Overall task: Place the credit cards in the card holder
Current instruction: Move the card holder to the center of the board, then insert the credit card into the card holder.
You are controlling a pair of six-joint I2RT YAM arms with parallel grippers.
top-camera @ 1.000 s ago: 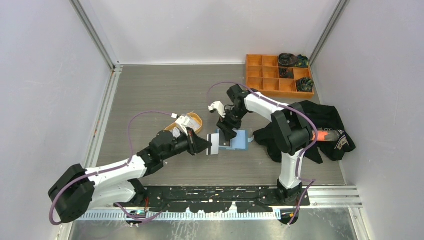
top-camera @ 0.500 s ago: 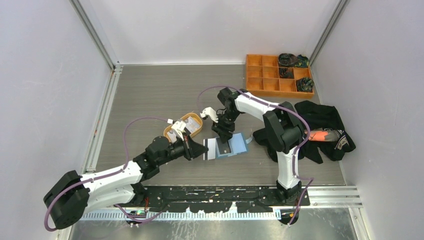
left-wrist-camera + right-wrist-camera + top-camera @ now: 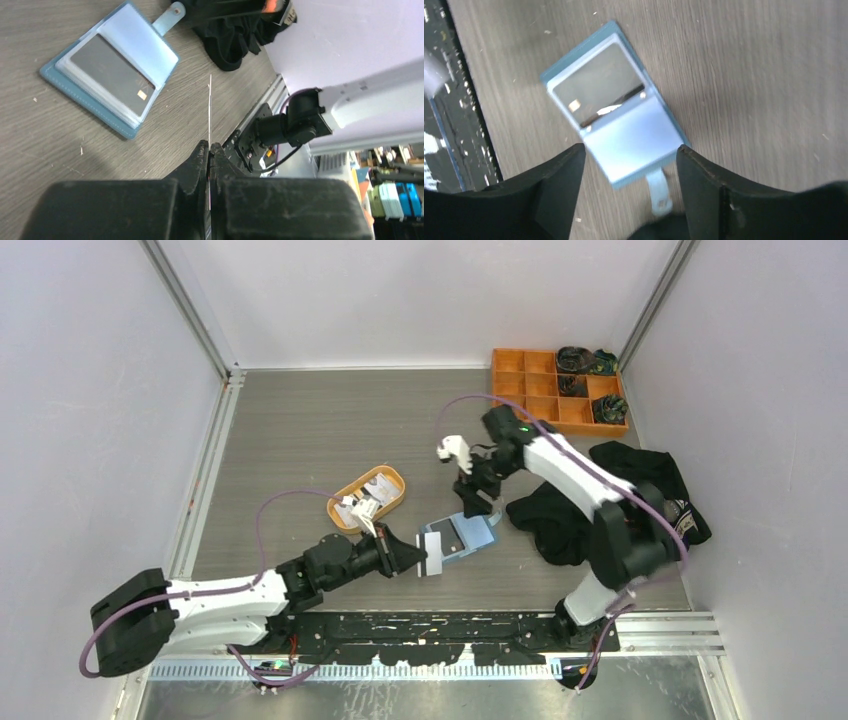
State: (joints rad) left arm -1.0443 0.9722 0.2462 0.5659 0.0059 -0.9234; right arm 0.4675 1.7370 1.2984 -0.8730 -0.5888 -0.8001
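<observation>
The blue card holder (image 3: 462,536) lies open on the table, a dark card (image 3: 107,72) inside its clear pocket (image 3: 596,87) and its snap tab (image 3: 659,192) pointing toward the black cloth. My left gripper (image 3: 415,552) is shut on a thin pale credit card (image 3: 433,553), seen edge-on (image 3: 210,110) in the left wrist view, just left of the holder. My right gripper (image 3: 473,495) hangs open above the holder's far end with nothing between its fingers (image 3: 559,175). More credit cards (image 3: 378,488) lie in the orange oval tray.
The orange oval tray (image 3: 352,487) sits left of the holder. An orange compartment box (image 3: 540,400) with dark items stands at the back right. A black cloth (image 3: 600,502) lies heaped to the right of the holder, close to its tab.
My right gripper has come off the holder and risen. The left arm has drawn back toward the near edge, still holding its card. The holder has shifted slightly.
</observation>
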